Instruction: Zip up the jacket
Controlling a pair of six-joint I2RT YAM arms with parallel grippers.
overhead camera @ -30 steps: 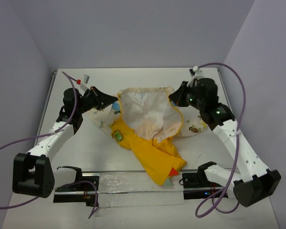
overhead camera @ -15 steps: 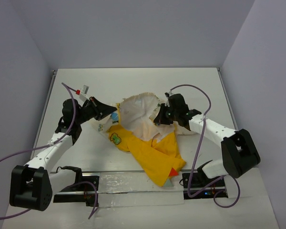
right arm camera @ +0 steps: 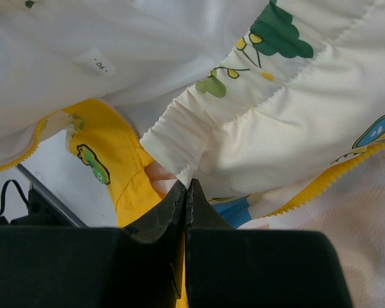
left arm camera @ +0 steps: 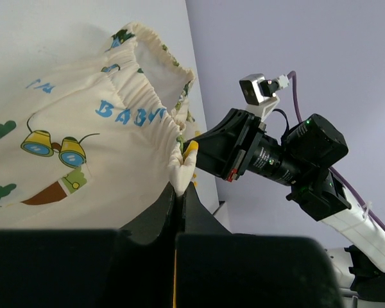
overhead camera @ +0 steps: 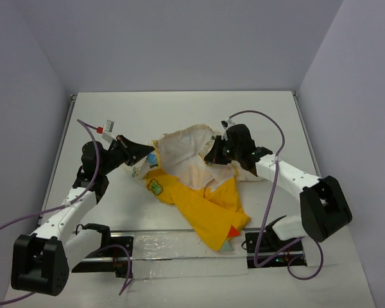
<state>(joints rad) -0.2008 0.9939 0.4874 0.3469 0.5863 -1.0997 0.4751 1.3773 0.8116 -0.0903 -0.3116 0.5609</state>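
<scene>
Top view: the jacket [overhead camera: 199, 192] lies crumpled mid-bench [overhead camera: 147, 109], spread open with the pale lining up. Its yellow part trails toward the near edge and ends at a red tip [overhead camera: 233, 231], with a green patch [overhead camera: 156, 186] on the left side. My left claw [overhead camera: 145, 153] is at the jacket's left edge and my right claw [overhead camera: 213, 158] is at its upper right edge, both holding the cloth up off the bench. Left wrist view: the left claw [left arm camera: 179, 192] is pinched tight on a corner of the cream cartoon-print hem [left arm camera: 83, 128], and the right arm [left arm camera: 269, 160] sits just past that hem. Right wrist view: the right claw [right arm camera: 187, 192] is closed narrow on a gathered cream edge of the jacket [right arm camera: 276, 128]. Yellow cloth with the green patch [right arm camera: 90, 163] is just to its left.
</scene>
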